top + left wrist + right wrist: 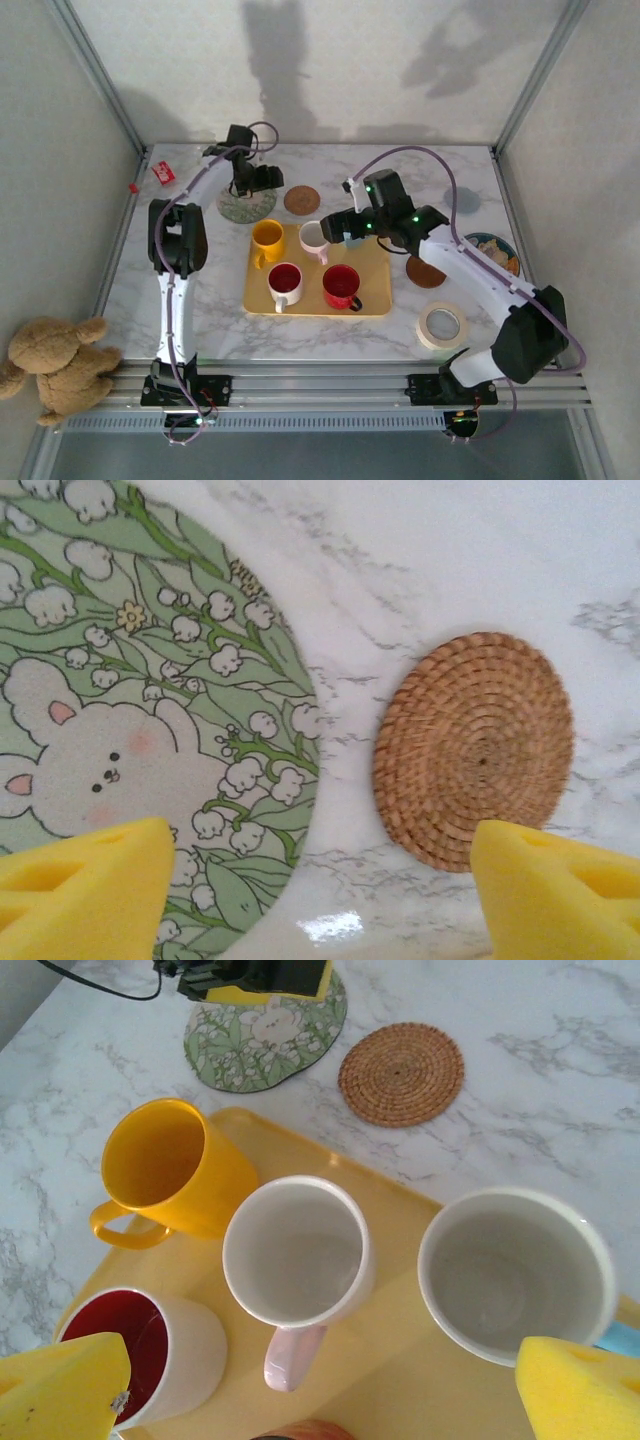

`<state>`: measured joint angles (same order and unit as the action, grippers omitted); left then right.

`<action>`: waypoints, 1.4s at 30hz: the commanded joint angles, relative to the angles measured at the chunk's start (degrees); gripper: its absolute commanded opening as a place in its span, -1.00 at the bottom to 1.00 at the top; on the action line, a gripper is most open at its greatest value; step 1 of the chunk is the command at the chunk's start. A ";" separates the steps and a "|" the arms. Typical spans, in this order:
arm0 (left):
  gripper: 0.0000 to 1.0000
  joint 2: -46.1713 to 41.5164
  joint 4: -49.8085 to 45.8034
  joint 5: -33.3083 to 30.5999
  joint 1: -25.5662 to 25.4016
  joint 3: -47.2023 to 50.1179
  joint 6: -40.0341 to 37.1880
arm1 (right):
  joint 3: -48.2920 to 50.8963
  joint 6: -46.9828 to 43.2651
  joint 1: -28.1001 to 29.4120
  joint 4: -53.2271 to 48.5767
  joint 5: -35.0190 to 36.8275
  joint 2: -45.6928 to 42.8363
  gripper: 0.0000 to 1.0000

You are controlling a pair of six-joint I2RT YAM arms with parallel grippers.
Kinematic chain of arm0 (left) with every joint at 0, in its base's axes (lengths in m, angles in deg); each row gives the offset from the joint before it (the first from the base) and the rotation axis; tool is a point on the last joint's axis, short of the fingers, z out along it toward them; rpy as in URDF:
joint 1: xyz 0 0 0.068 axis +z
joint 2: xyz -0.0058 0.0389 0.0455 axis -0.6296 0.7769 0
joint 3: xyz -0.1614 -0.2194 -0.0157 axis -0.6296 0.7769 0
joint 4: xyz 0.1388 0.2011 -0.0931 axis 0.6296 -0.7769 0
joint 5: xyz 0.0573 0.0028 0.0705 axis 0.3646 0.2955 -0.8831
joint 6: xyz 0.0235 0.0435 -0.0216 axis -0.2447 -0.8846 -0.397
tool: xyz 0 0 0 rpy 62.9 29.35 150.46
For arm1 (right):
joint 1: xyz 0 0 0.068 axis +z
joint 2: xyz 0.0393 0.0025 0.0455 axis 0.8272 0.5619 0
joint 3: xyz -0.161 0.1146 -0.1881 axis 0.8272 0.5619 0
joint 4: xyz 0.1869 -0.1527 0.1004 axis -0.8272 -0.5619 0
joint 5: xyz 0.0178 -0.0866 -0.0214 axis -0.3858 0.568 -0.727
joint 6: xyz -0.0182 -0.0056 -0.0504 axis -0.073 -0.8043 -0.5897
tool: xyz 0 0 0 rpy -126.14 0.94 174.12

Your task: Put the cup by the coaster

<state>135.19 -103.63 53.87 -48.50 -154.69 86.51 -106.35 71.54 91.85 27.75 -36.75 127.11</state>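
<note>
Marble tabletop [450, 170] seen from above, with a yellow tray [378, 265] at its centre. You have five cups standing on that tray: yellow cup [267, 240] at 10 o'clock, pink-handled cup [314, 240] at 12, blue-handled cup [515, 1275] at 2, red-lined cup [285, 284] at 7 and red cup [341, 285] at 5. Which of them the task means cannot be told.

Woven coaster [301, 200] lies on bare marble at 12 o'clock from the tray, apart from its rim. Floral coaster [246, 206], printed with a rabbit, lies just beside it at 9 o'clock, the two not touching.

Your left pincer [322, 890] hangs low over the gap between these two coasters, jaws wide, gripping nothing. Your right pincer [322, 1388] hovers above the tray's far row of cups, jaws wide, gripping nothing.

Tape roll [442, 325] sits at 4 o'clock from the tray. Teddy bear [55, 365] sits at 8 o'clock, beyond the tabletop's near left corner.
</note>
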 commanded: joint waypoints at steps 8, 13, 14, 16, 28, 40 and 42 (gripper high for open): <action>0.74 -16.68 3.10 -2.41 -2.45 4.20 -0.99 | 1.03 -1.50 -4.24 -7.66 7.33 -8.19 0.99; 0.99 -23.83 5.32 -0.95 -2.47 8.42 -3.25 | 0.44 -0.80 -10.10 -12.89 7.89 -10.83 0.99; 0.99 -25.09 5.31 -0.66 -2.49 8.85 -4.28 | 0.18 -0.35 -11.50 -14.14 7.63 -10.91 0.99; 0.99 -27.68 6.05 -1.44 -2.80 10.49 -6.46 | -0.15 0.47 -13.72 -16.42 7.37 -11.01 0.99; 0.99 -43.43 14.57 6.38 -3.18 29.38 -16.07 | 5.34 8.84 -22.59 -20.79 5.58 -10.40 0.85; 0.99 -50.76 20.18 18.13 -3.98 43.40 -24.74 | 10.83 12.10 -27.01 -21.29 8.04 -7.66 0.47; 0.99 -51.00 20.69 18.87 -4.39 44.86 -25.79 | 11.34 12.38 -27.26 -21.75 8.48 -7.07 0.34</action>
<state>85.62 -84.89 68.21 -51.99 -111.74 64.19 -95.99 82.63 65.14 8.08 -30.02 119.18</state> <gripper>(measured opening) 0.995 0.695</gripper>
